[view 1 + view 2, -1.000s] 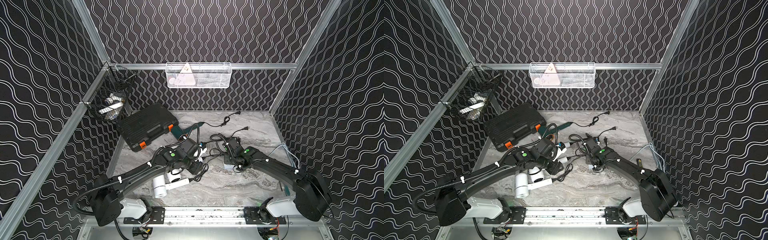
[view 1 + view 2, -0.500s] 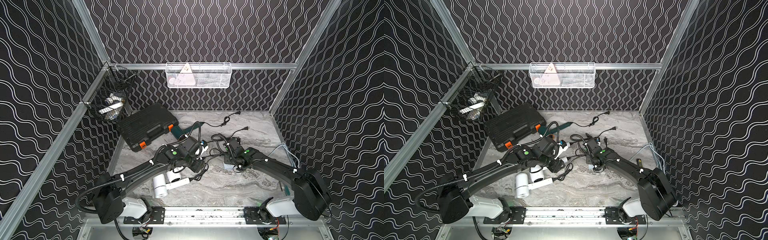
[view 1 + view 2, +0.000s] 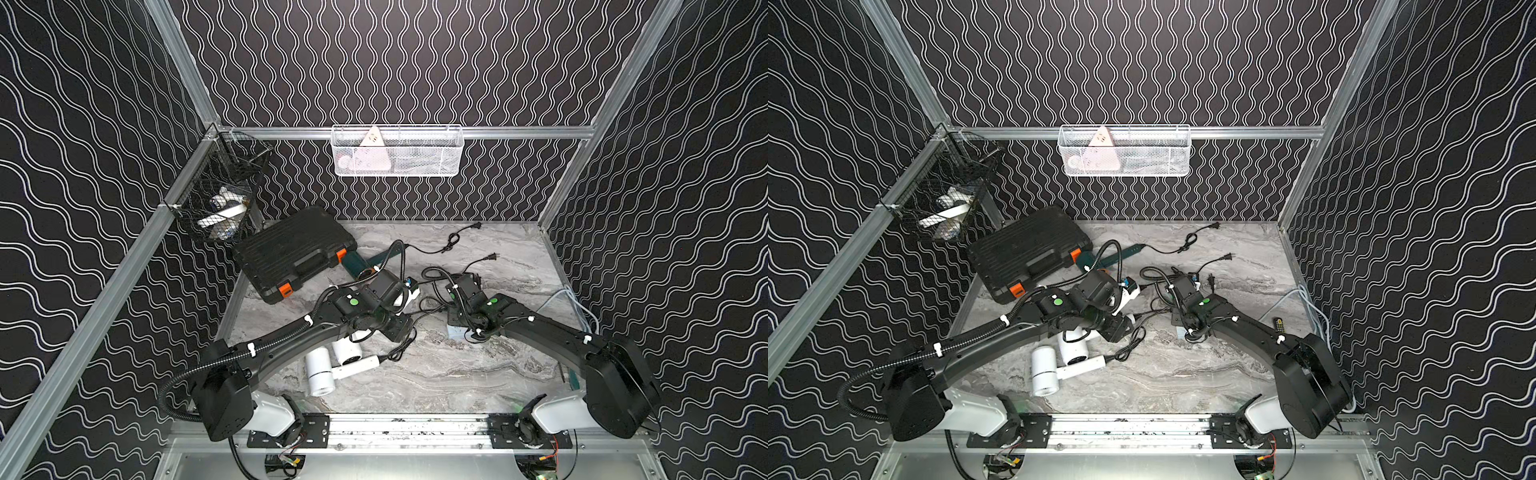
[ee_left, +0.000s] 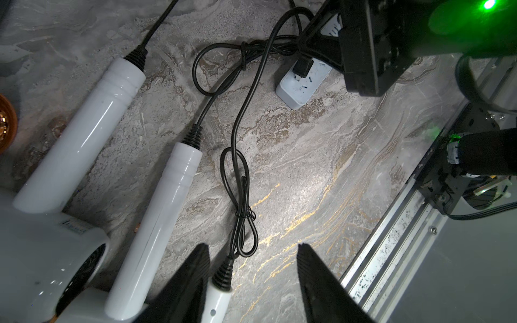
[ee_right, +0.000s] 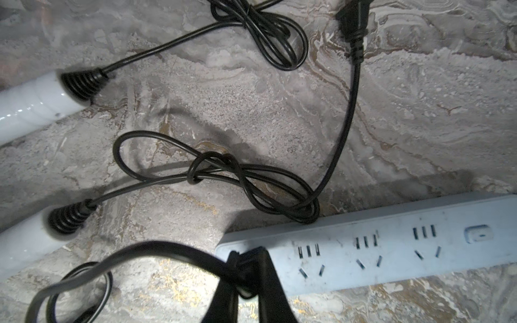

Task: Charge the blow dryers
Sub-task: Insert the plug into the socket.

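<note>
Our right fingers [image 5: 272,293] are clenched on a black plug [image 5: 244,258], held at the end socket of the pale blue power strip [image 5: 391,246]. We cannot tell whether it is pushed fully home. The strip lies flat on the marbled desk [image 3: 457,374], with three more socket groups and a switch along its face. A knotted cord bundle [image 5: 251,181] rests against the strip's long edge, and its cord runs on to a loose plug [image 5: 354,19] lying on the desk.

Our left fingers [image 4: 195,279] are released, part open and well above the desk. The cord end of one white handle lies between them, close to one finger, with nothing pinched. The white blow dryers [image 4: 159,223] lie side by side next to these fingers, handles aimed toward the strip, their thin black cords looping across the desk. In both top views two white barrels show just in front of the left arm.

Farther back, the green blow dryer [image 3: 355,262] lies just beside the black case [image 3: 291,253], its cord trailing toward the rear wall.
</note>
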